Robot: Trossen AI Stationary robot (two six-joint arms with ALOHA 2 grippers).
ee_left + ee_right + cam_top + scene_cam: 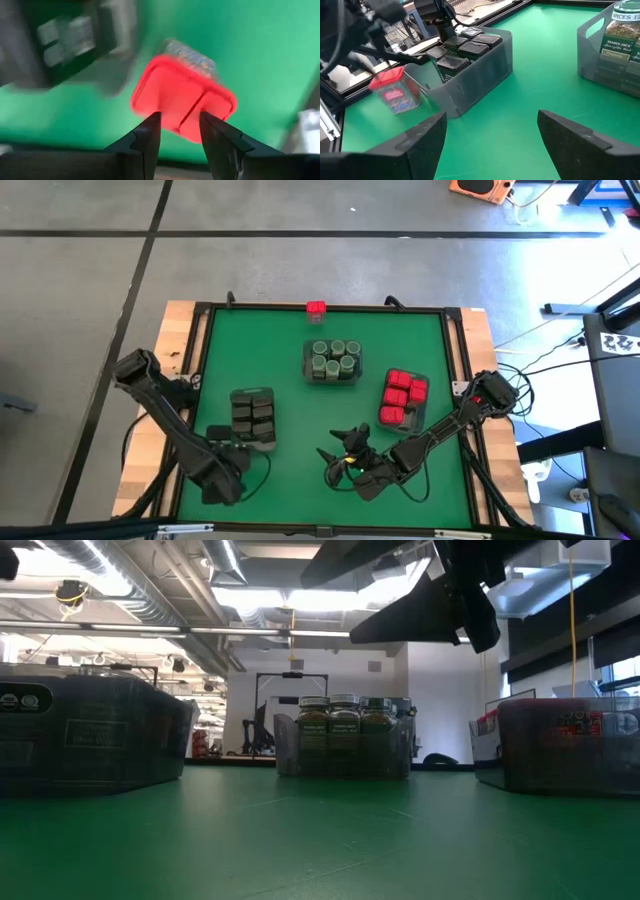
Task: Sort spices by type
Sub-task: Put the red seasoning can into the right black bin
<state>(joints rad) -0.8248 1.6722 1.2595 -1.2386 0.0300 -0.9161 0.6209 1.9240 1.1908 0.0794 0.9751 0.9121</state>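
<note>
My left gripper (179, 131) is shut on a small spice box with a red lid (182, 100) and holds it over the green mat beside the tray of dark tins (253, 417), at the table's near left. The right wrist view shows that box (395, 92) from the side, next to the same tray (470, 65). In the high view my left gripper (225, 475) covers the box. My right gripper (342, 458) stands open near the table's near middle, with nothing between its fingers (415, 142). My left gripper pinches the box at its red lid (177, 122) between its two fingers, coming from above and pointing down. The fingertips cover the exact spots they touch. The box hangs below the fingers, lid up, and looks clear of the mat (395, 92).
A tray of round jars (332, 362) stands at the middle far side and a tray of red boxes (403, 398) at the right. One more red box (316, 309) sits at the far edge. Bare mat (300, 480) lies between the grippers.
</note>
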